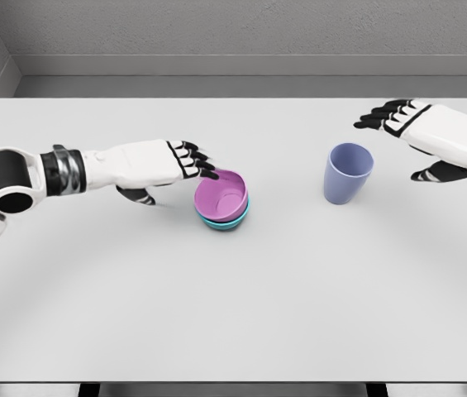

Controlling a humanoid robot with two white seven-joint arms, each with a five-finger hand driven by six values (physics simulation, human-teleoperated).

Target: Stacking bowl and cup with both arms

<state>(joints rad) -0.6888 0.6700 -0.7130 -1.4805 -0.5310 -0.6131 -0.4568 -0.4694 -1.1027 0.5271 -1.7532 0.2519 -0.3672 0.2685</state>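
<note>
A: Sitting left of the table's middle, the purple bowl is nesting in a teal bowl, and the blue cup is standing upright well to their right.

B: Is the left hand gripping that stack?

A: Its fingers are lying over the purple bowl's far-left rim with the thumb well to the left of the bowl, so it is not clamped on that rim.

B: And the right hand?

A: It is hovering beside the cup, fingers spread, holding nothing.

B: What is worrying here?

A: A brush of the left fingertips is risking nudging the bowl, and a sideways approach is risking toppling the cup on the grey table.
</note>
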